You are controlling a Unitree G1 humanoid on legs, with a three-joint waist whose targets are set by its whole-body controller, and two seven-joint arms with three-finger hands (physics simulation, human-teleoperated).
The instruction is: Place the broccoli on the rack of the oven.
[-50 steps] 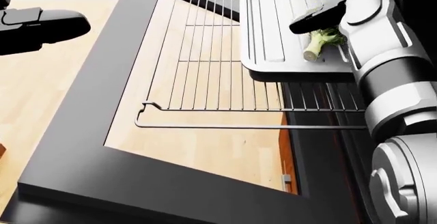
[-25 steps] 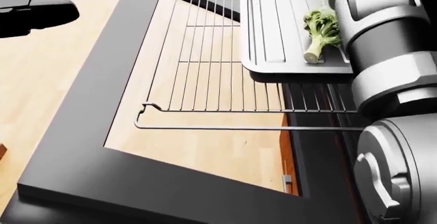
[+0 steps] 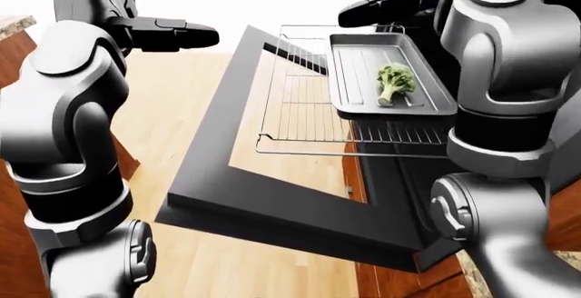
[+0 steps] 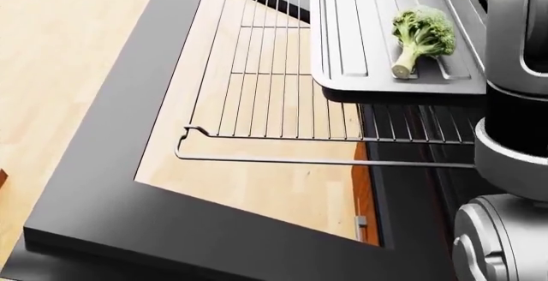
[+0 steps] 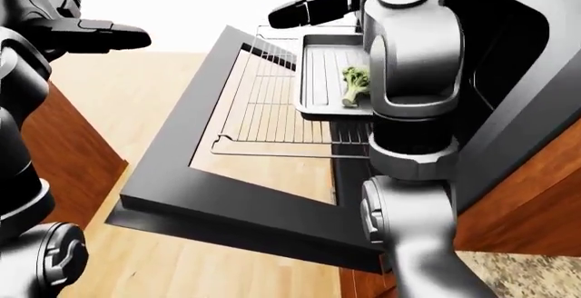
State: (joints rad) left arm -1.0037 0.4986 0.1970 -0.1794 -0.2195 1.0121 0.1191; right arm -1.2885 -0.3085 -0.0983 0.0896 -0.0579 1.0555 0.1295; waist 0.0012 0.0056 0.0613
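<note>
Broccoli (image 4: 419,33): lying in baking tray (image 4: 351,50) atop pulled-out oven rack (image 4: 265,94). Right hand (image 3: 386,5): above tray, fingers extended, empty. Left hand (image 3: 177,36): left of tray, likewise extended.

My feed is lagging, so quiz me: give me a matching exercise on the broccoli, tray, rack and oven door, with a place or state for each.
Things:
1. broccoli
2. tray
3. rack
4. oven door

States:
A. swung down open
B. pulled out over the door
C. lying in the tray, touched by no hand
D. resting on the wire rack

Pairs: 1-C, 2-D, 3-B, 4-A
</note>
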